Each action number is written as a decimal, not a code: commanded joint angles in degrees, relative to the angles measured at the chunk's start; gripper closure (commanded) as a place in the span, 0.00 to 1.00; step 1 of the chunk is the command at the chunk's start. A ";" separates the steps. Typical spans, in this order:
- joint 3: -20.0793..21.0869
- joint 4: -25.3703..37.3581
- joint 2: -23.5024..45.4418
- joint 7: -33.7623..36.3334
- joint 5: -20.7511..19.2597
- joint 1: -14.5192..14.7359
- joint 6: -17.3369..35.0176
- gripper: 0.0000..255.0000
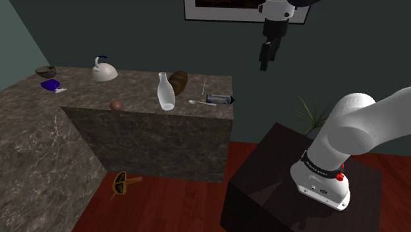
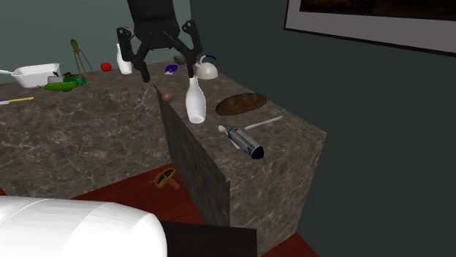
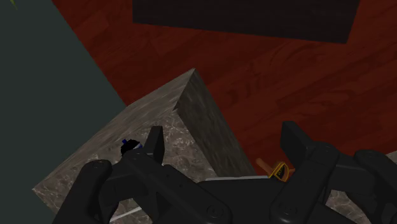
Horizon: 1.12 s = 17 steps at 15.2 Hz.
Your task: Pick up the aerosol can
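white robot arm (image 1: pixel 356 132) stands on a dark box (image 1: pixel 263 191), closest to us in the shoulder view. red-brown wood floor (image 1: pixel 164 204) lies beside the box. a small yellow and black thing (image 1: pixel 120 183) lies on it at the foot of the counter.

next comes a big stone counter (image 1: pixel 151 142), grey and brown with swirly marks. the aerosol can (image 1: pixel 219 99) lies on its side on top, near the corner closest to the box. it is grey with a black end. a white spoon (image 1: pixel 196 102) lies just beside it. a bit further along stands a white bottle (image 1: pixel 165 92), with a brown bread loaf (image 1: pixel 178 82) behind it. further back sit a small brown ball (image 1: pixel 116 105), a white kettle (image 1: pixel 104 71), a bowl (image 1: pixel 45 70) and a blue thing (image 1: pixel 49 85). the wall (image 1: pixel 132 33) is dark grey-green, and a picture (image 1: pixel 224 10) hangs on it.

the claw (image 2: pixel 166 69) hangs high in the air over the counter. its two black fingers (image 2: pixel 191 66) stand wide apart. nothing is between them and they touch nothing. the can is well below the claw.
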 commanded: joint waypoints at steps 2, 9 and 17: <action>-0.96 -0.62 1.08 -1.14 -0.40 -0.08 1.90 0.00; -7.53 -2.44 11.23 -9.18 -2.08 -0.24 15.11 0.00; -14.23 0.85 27.25 -19.79 0.34 0.68 28.73 0.00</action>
